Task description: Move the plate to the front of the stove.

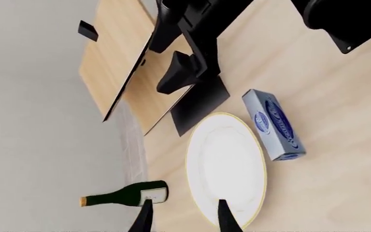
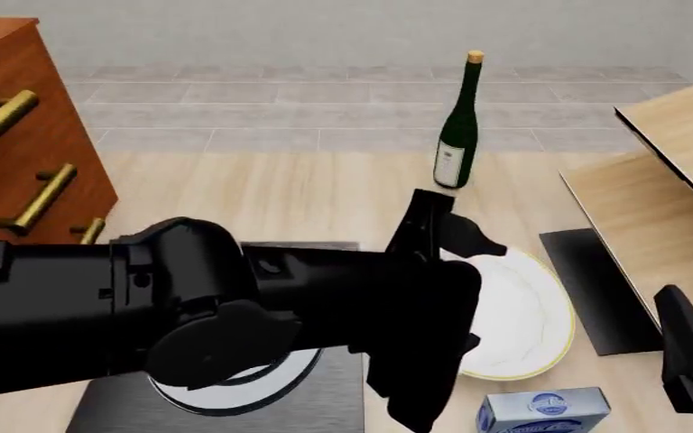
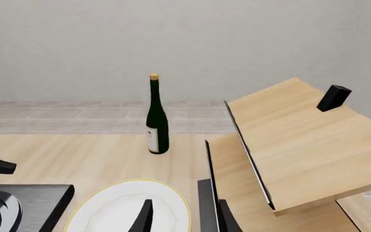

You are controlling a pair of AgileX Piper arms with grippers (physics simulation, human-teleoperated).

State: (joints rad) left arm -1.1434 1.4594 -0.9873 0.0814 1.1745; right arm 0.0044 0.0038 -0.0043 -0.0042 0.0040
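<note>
- Plate (image 2: 525, 317) lies flat on the bench (image 2: 263, 194), right of centre in the front view, partly hidden behind the left arm (image 2: 202, 316). Its gold rim shows whole on the right-hand side.
- Stove (image 2: 335, 397) sits at the lower left of the front view, mostly covered by the left arm; its ringed top shows under the arm. The plate lies just beside the stove's right edge, not in front of it.
- Left claw (image 1: 184, 216): in its wrist view, two fingers stand apart at the bottom edge, one over the plate's rim area and one outside it. Open; whether they touch the plate cannot be told.
- Right claw (image 3: 184, 215): fingers apart at the bottom of its wrist view, one over the plate's edge, one over the wooden stand. Nothing held.
- Other items: wine bottle (image 2: 457, 126) upright beyond the plate; blue box (image 2: 545, 413) at the lower edge of the front view; wooden stand (image 2: 671, 180) at the right.
- Progress: judged as early. The plate is not lifted, and grasp, carry and placement are all left.
</note>
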